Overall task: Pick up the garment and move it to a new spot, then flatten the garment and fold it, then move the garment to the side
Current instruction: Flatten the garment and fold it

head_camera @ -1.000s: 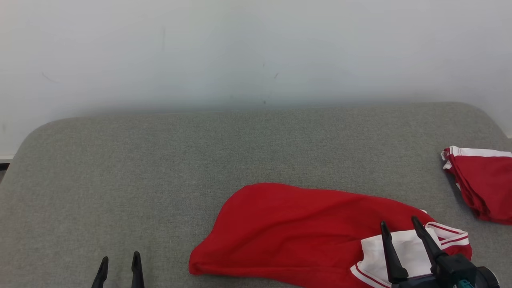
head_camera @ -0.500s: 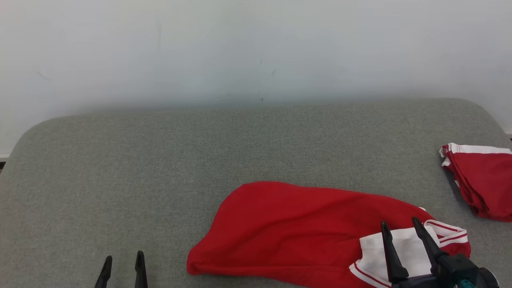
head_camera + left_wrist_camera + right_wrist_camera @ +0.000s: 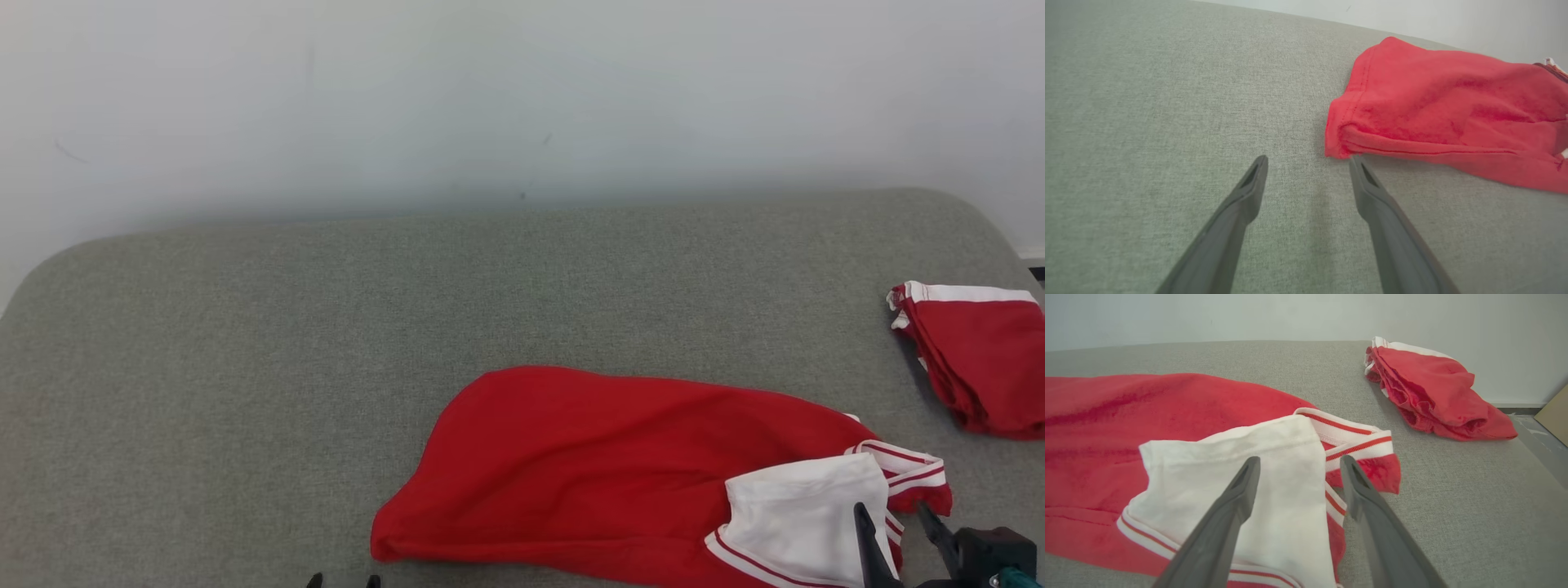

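Red garment [image 3: 604,465] lay rumpled near the front edge of the grey tabletop [image 3: 245,367]. Judged step: pick-up, not yet begun. My left pincer [image 3: 1308,159] gaped beside its hem corner and my right pincer [image 3: 1299,458] gaped over the white, possibly sleeve, end. Next: descend, clamp both ends.

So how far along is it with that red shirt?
A folded red cloth bundle already sits at the right. The rumpled red-and-white garment lies unfolded on the grey padded surface; both hands are open, the left hand by its corner, the right hand at its white sleeve. Flattening, folding, moving aside remain.
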